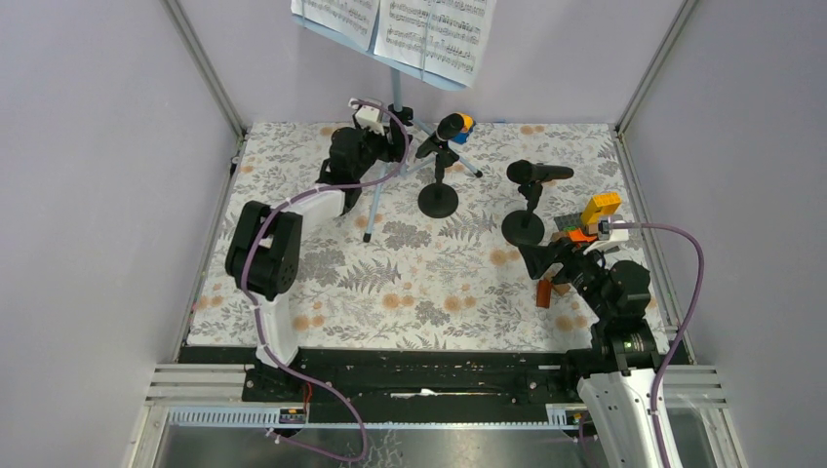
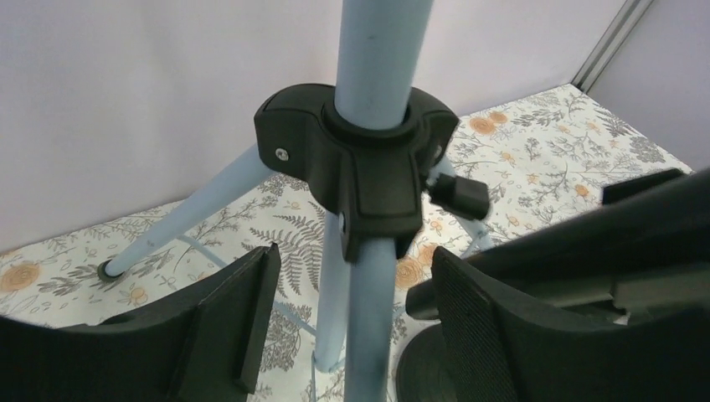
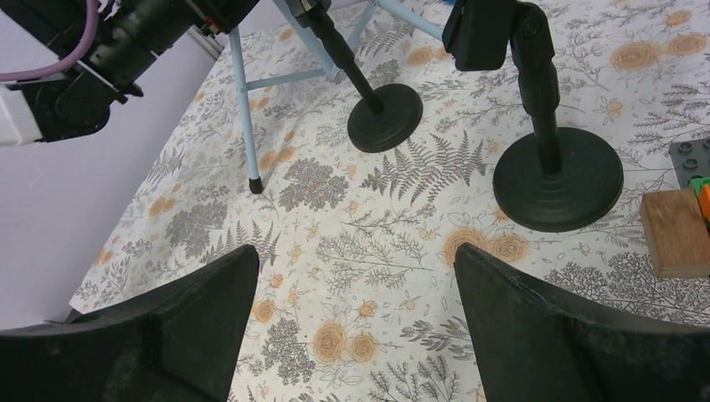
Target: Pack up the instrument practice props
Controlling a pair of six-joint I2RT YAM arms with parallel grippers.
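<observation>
At the bench's (image 1: 429, 283) twelve o'clock edge stood the music stand's tripod (image 2: 381, 50), the left fingers (image 2: 243, 318) apart either side of a leg below its black hub (image 2: 360, 159), while the right fingers (image 3: 209, 318) hung apart at four o'clock.

tripod (image 2: 381, 50): smooth, likely painted metal | hub (image 2: 368, 167): matt black plastic | block (image 3: 676, 230): bare wood | pages (image 1: 434, 29): paper

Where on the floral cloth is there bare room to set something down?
Bare: the near middle of the floral cloth, between the left arm and right arm, in front of the microphone holders. Crowded: the far side around the tripod, and the right edge with toy blocks.
</observation>
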